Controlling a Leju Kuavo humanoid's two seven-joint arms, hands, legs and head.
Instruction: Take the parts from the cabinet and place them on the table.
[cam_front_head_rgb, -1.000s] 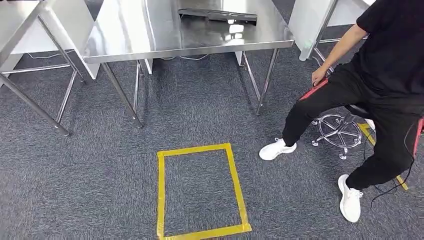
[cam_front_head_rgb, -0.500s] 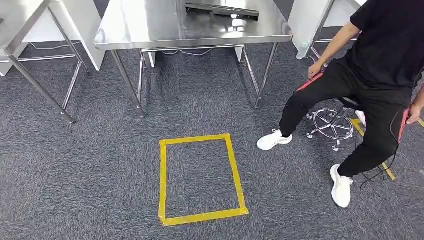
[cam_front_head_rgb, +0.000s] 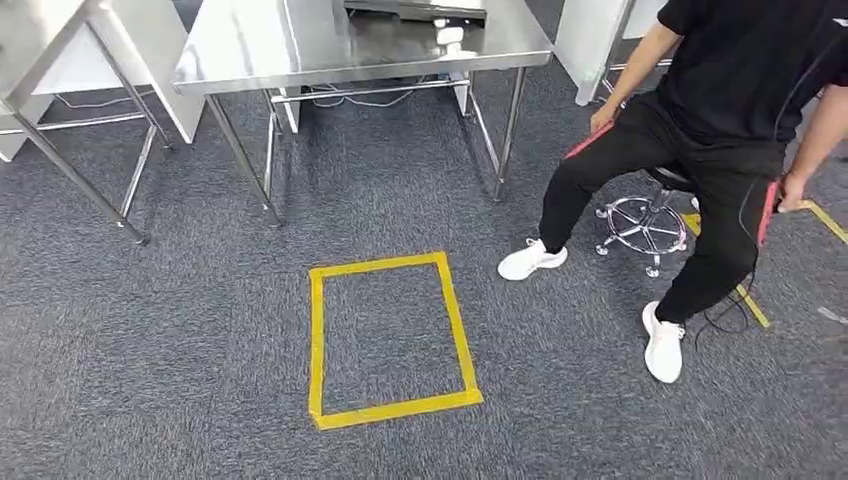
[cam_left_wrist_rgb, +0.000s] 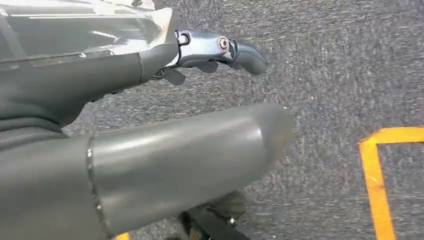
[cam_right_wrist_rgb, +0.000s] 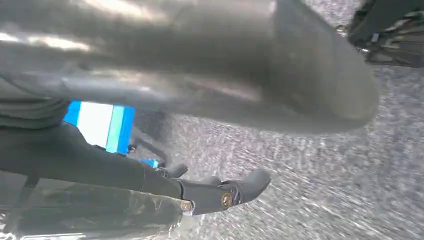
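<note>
A steel table (cam_front_head_rgb: 260, 40) stands ahead at the top of the head view. A flat dark part (cam_front_head_rgb: 415, 10) lies on its far side. My left hand (cam_left_wrist_rgb: 100, 80) hangs over grey carpet, its thumb (cam_left_wrist_rgb: 190, 150) set well apart from its straight dark fingers (cam_left_wrist_rgb: 225, 47), and nothing lies between them. My right hand (cam_right_wrist_rgb: 100, 165) hangs the same way, thumb (cam_right_wrist_rgb: 225, 60) apart from the fingers (cam_right_wrist_rgb: 225, 195), also holding nothing. No cabinet is in view.
A yellow tape rectangle (cam_front_head_rgb: 315, 340) marks the carpet in front of me, and a corner of yellow tape (cam_left_wrist_rgb: 372, 170) lies by my left hand. A person in black (cam_front_head_rgb: 720, 110) sits on a stool (cam_front_head_rgb: 640, 225) at right, legs stretched out. A second table frame (cam_front_head_rgb: 60, 160) stands at left.
The whole picture has shifted: table, tape rectangle and person have slid up and a little left, so the camera moved. The person's other arm has come into view at right.
</note>
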